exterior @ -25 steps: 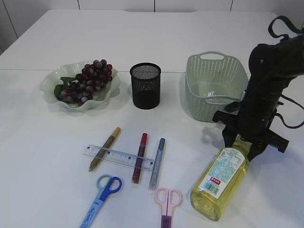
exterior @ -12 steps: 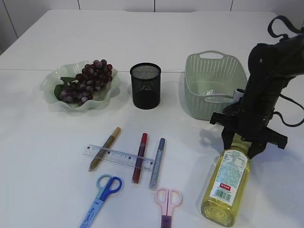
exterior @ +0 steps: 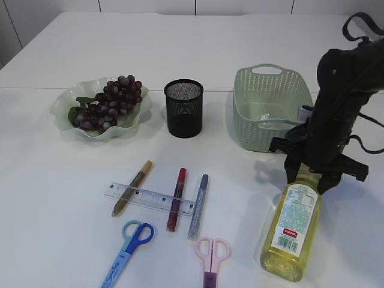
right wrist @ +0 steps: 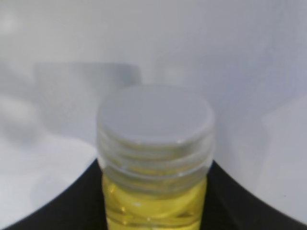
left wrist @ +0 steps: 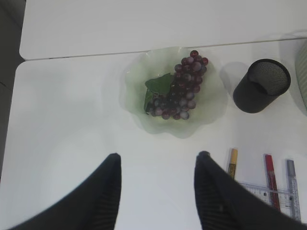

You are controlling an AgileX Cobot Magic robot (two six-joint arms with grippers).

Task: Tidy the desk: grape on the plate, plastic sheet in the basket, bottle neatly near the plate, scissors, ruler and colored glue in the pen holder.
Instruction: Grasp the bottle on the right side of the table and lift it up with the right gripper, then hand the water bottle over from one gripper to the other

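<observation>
My right gripper is shut on the neck of the yellow bottle, which lies at the front right; its white cap fills the right wrist view. The grape bunch lies on the green plate. The black mesh pen holder stands beside it. The clear ruler, three colored glue pens and blue scissors and pink scissors lie at the front. A plastic sheet lies in the green basket. My left gripper is open above the table, before the plate.
The table's far edge and a seam between two tabletops run behind the plate. Bare white table lies to the left of the ruler and between the pen holder and the glue pens.
My right gripper has swung the bottle from a slant to point more nearly straight to the front and shifted it a little to the right. Nothing else has moved.
</observation>
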